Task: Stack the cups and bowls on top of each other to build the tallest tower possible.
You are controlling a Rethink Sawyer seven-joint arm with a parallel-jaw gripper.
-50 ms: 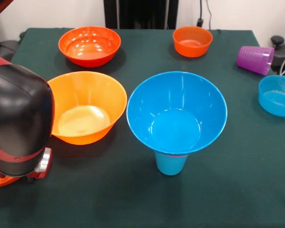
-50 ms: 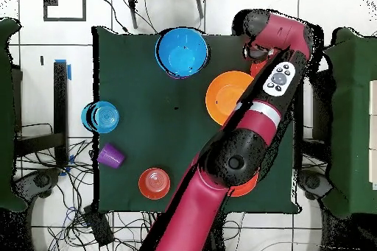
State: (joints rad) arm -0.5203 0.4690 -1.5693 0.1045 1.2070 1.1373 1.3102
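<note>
Table (image 1: 61, 199), rectangular, covered in dark green cloth; set on a floor (image 2: 51, 42) of pale tiles with dark joints. White wall (image 1: 232, 14) seen behind the table in the front view, with a dark frame (image 1: 140, 13) standing against it. Loose cables (image 2: 81, 204) are strewn over the floor beside the table.

My bowls, like the large blue bowl (image 1: 176, 114), look like glossy plastic. The purple cup (image 1: 255, 59) is translucent. The green tablecloth (image 1: 133, 190) looks matt.
</note>
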